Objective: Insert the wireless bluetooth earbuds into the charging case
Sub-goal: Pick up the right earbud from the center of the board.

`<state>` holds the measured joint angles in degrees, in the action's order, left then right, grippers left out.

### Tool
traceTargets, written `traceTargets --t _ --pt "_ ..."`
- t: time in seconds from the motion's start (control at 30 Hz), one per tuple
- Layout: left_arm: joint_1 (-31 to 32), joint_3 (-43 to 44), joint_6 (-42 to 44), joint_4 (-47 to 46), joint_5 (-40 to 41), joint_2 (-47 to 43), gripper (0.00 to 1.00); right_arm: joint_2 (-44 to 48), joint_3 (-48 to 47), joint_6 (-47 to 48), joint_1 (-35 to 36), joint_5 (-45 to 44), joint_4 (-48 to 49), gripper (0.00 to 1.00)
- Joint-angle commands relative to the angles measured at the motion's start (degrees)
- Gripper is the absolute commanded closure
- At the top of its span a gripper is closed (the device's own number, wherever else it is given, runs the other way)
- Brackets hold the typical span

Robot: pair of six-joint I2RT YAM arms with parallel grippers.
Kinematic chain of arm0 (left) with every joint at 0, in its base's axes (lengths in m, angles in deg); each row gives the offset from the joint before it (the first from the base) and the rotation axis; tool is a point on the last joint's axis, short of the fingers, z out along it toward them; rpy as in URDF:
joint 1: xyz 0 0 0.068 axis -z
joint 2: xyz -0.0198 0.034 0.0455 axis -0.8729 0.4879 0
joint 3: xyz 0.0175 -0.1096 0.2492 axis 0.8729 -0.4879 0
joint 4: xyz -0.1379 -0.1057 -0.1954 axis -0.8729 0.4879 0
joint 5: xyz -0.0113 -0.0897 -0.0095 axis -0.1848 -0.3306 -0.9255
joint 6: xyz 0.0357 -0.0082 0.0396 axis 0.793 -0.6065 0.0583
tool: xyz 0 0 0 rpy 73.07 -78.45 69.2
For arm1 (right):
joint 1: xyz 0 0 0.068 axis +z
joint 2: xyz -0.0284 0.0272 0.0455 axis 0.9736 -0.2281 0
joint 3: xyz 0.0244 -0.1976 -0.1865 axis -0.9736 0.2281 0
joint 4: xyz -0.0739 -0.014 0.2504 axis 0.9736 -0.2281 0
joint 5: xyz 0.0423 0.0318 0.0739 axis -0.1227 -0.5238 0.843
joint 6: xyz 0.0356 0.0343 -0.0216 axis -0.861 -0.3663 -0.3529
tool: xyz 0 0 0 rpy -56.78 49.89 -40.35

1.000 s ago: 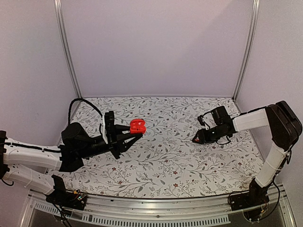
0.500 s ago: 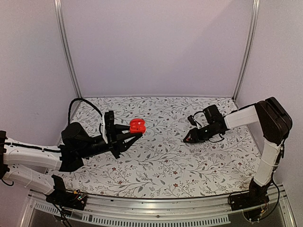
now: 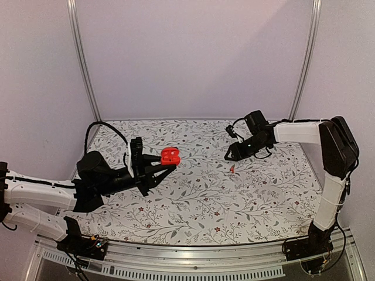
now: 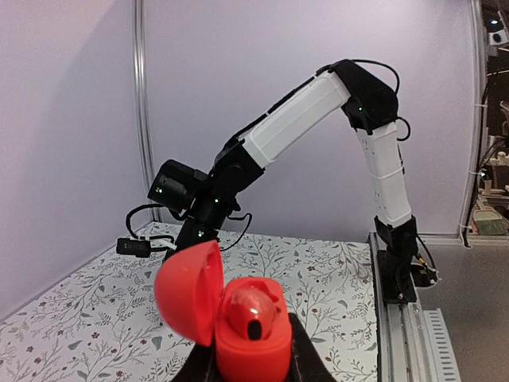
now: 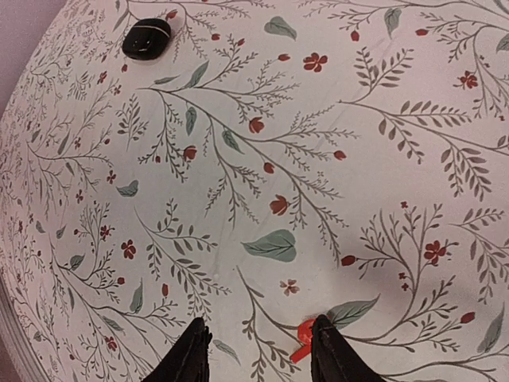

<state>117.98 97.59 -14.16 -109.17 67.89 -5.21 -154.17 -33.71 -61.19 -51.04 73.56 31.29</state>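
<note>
Over on the left, the left gripper [image 3: 167,167] is pinching a glossy red plastic charging case [image 3: 170,155], held up off the table with its lid flipped open. One tiny glossy red earbud [image 4: 248,312] sits inside it. A second red earbud [image 3: 232,168] lies on the floral-print tablecloth [image 3: 199,199], right of centre. The right gripper [image 3: 229,157] hangs just over it, fingers spread, with the bud beside one fingertip [image 5: 330,350], not gripped. A small black oval thing [image 5: 147,37] lies well apart.

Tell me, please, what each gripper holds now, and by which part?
The left gripper holds the open red charging case by its lower body. The right gripper holds nothing.
</note>
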Motion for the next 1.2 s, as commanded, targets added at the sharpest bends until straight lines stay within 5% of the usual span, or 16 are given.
traceTargets --t 0.0,0.57,1.17 --pt "-0.8 0.17 0.39 0.1 -0.1 -0.4 1.0 -1.39 -7.08 4.53 0.17 -10.99 -12.76 0.58" --pt "-0.95 -1.21 0.05 -0.45 0.07 -1.4 1.0 -8.62 -10.97 4.19 3.09 -13.98 -17.59 0.59" --pt "-1.29 -2.12 -0.03 -0.63 0.19 -2.41 1.0 -13.03 -13.39 5.48 9.3 -23.83 -22.06 0.76"
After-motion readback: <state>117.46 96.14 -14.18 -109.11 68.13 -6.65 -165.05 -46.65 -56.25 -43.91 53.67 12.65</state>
